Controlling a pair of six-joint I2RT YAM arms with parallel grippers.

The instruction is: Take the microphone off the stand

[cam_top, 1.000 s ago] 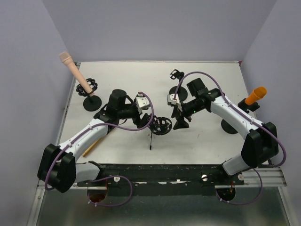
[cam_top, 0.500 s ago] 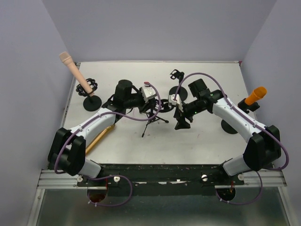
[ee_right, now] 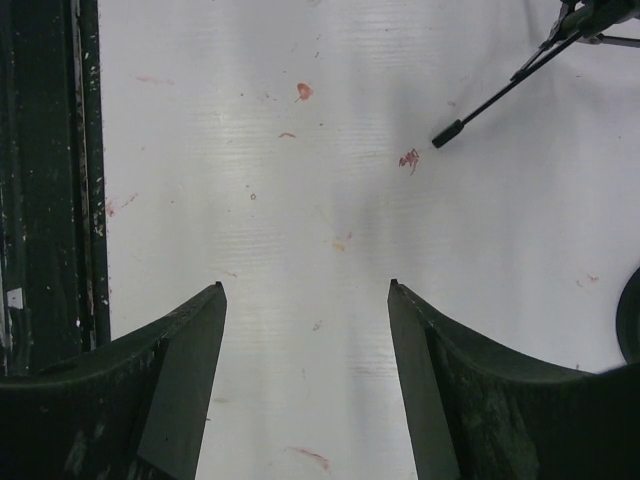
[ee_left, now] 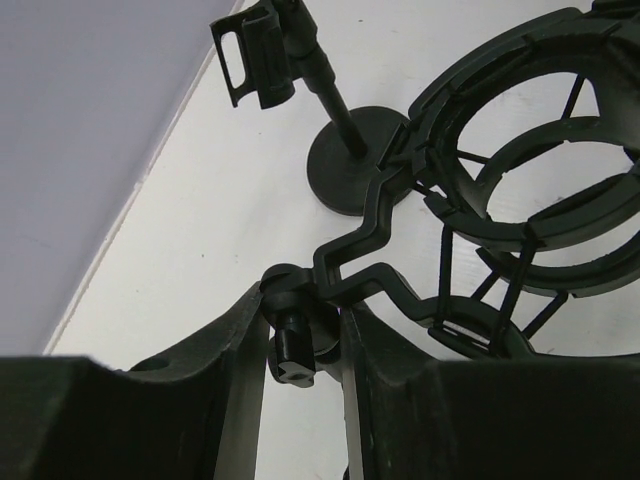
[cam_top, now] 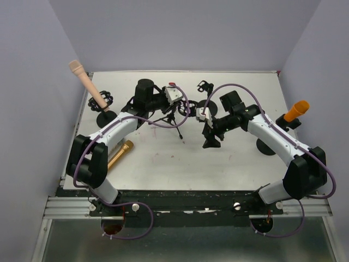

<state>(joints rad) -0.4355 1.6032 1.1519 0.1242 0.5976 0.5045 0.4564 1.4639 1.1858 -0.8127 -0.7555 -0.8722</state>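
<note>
A gold microphone [cam_top: 120, 155] lies loose on the table at the left, apart from both grippers. The black tripod stand [cam_top: 175, 122] with its ring-shaped shock mount [ee_left: 530, 195] hangs from my left gripper [cam_top: 173, 107]. The jaws are shut on the pivot knob [ee_left: 296, 335] under the mount, left gripper [ee_left: 305, 330]. The ring holds no microphone. My right gripper [cam_top: 210, 143] hovers over bare table to the right of the tripod; in its wrist view the right gripper [ee_right: 305, 286] is open and holds nothing. One tripod leg [ee_right: 497, 96] shows at the top right of that view.
A pink microphone [cam_top: 86, 82] stands in a round-base stand [cam_top: 106, 118] at the back left. An orange microphone [cam_top: 296, 111] sits in a stand at the right. An empty clip stand [cam_top: 205, 87] [ee_left: 262, 52] with its round base [ee_left: 352, 165] is close to the right of the tripod.
My left gripper has closed on the tripod stand and carried it from mid-table toward the back. The gold microphone's lower end is now hidden by my left arm. The right arm has barely moved.
</note>
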